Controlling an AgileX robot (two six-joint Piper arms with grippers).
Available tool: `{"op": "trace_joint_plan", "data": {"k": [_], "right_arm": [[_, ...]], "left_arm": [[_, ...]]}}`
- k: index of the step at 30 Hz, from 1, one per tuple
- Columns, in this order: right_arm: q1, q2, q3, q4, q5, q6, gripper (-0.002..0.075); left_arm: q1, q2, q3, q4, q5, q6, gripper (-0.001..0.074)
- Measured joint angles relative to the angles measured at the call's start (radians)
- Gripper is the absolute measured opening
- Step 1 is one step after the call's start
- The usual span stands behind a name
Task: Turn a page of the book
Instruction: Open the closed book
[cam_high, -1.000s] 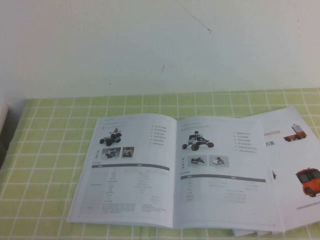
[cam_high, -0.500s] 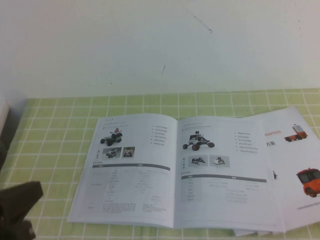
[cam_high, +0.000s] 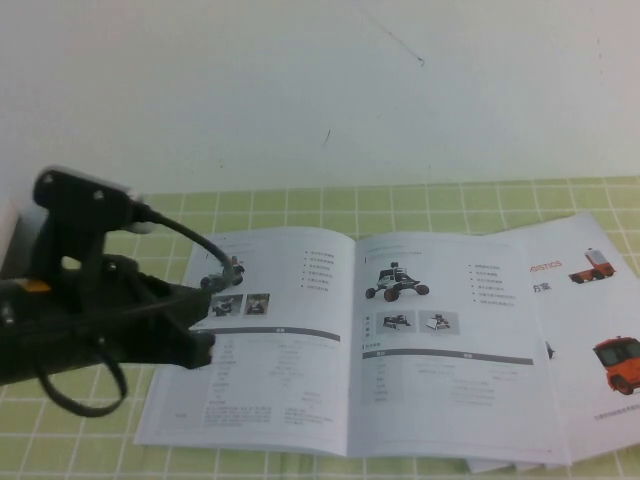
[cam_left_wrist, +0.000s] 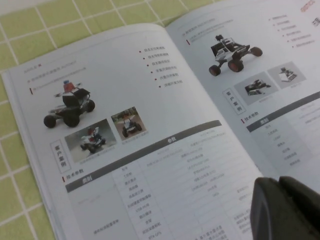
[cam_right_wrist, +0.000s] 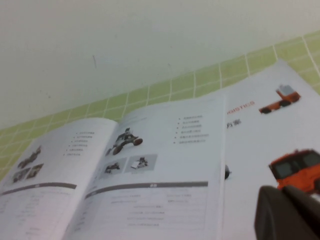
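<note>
The book (cam_high: 350, 345) is laid open on the green-checked table (cam_high: 90, 420), partly over loose sheets (cam_high: 590, 320). The page (cam_high: 445, 345) lies flat on its right half. The left gripper (cam_high: 200, 350) is positioned above the book's left leaf; it is clenched. The right gripper (cam_right_wrist: 287, 215) is clenched, empty, above the loose sheets.

Right gripper (cam_right_wrist: 287, 212) sits closed over loose sheets (cam_right_wrist: 280, 125) with orange vehicles — the book (cam_right_wrist: 125, 185) lies open beside them, the page (cam_right_wrist: 165, 165) flat.

Black left arm (cam_high: 100, 310), looping black cable (cam_high: 180, 232)
</note>
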Motion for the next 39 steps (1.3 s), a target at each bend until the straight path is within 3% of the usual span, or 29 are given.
{"op": "trace_joint_plan", "data": {"k": [4, 10, 13, 21, 28, 32, 39], "right_arm": [[0.0, 0.067, -0.12, -0.08, 0.049, -0.106, -0.0003], [0.0, 0.254, -0.332, -0.379, 0.135, -0.171, -0.0003], [0.0, 0.355, -0.433, -0.443, 0.23, -0.176, -0.0003], [0.0, 0.56, -0.612, -0.307, 0.228, -0.198, -0.0003], [0.008, 0.784, -0.75, -0.393, 0.394, -0.214, -0.0003], [0.051, 0.884, -0.788, -0.405, 0.415, -0.197, -0.0003], [0.203, 1.017, -0.797, -0.414, 0.459, -0.184, -0.0003]], "left_arm": [[-0.068, 0.131, -0.009, 0.018, -0.116, 0.002, -0.0004], [-0.076, 0.311, -0.036, -0.002, -0.197, 0.002, -0.0004], [-0.076, 0.383, -0.042, -0.028, -0.248, 0.002, -0.0004], [-0.076, 0.522, -0.045, -0.135, -0.312, 0.038, -0.0004], [-0.076, 0.541, -0.059, -0.233, -0.266, 0.123, -0.0004], [-0.106, 0.542, -0.114, -0.258, -0.192, 0.19, -0.0004], [-0.22, 0.567, -0.157, -0.275, -0.263, 0.274, -0.0004]]}}
